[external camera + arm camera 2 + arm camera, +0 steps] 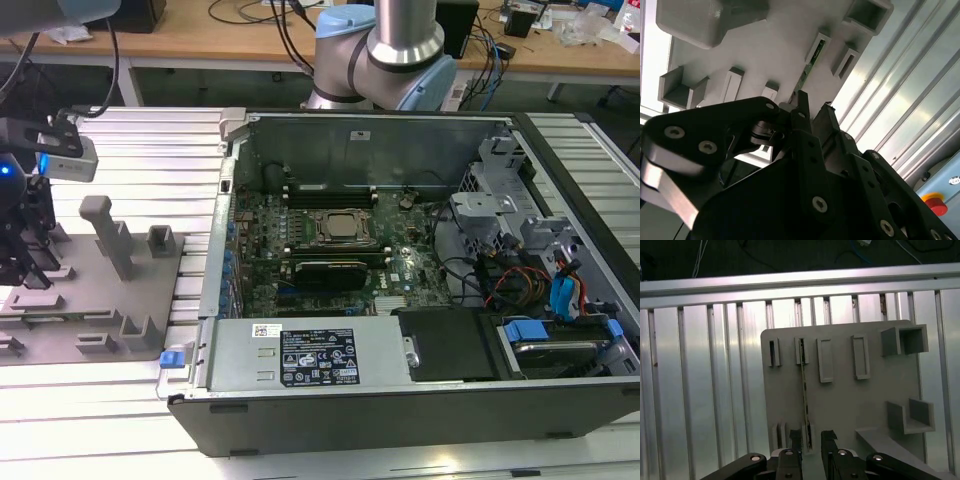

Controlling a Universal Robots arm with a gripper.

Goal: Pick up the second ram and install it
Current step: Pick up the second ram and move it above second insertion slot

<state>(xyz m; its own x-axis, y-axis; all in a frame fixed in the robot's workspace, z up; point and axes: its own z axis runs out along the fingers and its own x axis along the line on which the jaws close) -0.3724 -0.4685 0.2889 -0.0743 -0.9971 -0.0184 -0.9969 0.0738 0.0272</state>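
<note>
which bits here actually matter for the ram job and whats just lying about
For the job:
- second ram, standing on edge in the grey fixture plate
- gripper, open by the ram's end
- motherboard in the open case

Just lying about:
- power supply
- drive cables
- red button

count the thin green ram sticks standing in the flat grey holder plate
1. The thin green ram stick stands on edge in the flat grey holder plate, one end at the black gripper, which may hide others.
</note>
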